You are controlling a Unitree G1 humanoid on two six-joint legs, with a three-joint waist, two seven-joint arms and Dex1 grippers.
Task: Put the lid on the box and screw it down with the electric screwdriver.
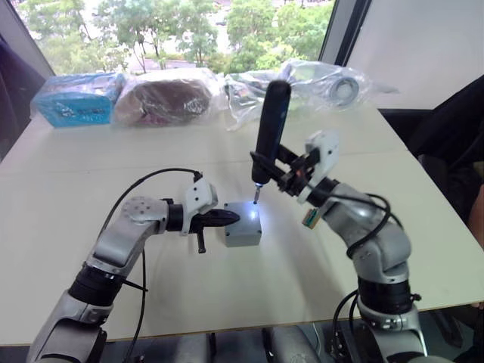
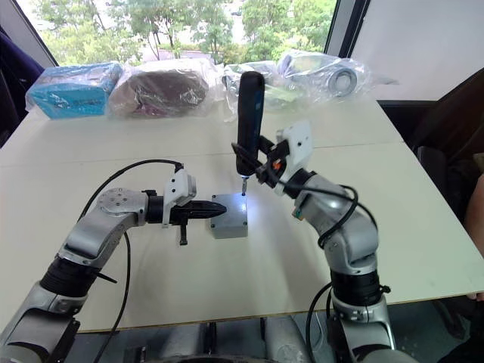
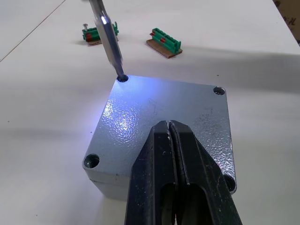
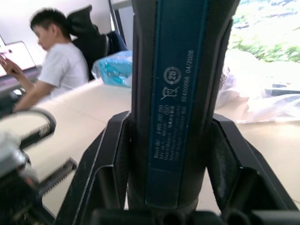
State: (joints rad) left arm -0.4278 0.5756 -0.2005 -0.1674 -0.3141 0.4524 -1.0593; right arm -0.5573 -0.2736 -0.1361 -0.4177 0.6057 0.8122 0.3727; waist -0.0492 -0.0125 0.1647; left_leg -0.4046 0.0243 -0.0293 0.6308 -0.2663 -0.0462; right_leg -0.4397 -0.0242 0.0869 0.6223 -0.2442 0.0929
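My left gripper (image 3: 169, 136), fingers closed, presses on the lid (image 3: 140, 117). Right gripper (image 1: 291, 175) clamps the screwdriver (image 1: 270, 128), bit in a corner hole.

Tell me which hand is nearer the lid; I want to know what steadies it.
Left. The left hand rests with shut fingers on the lid. The right hand is above and beside it, holding the electric screwdriver, whose bit sits in a corner hole.
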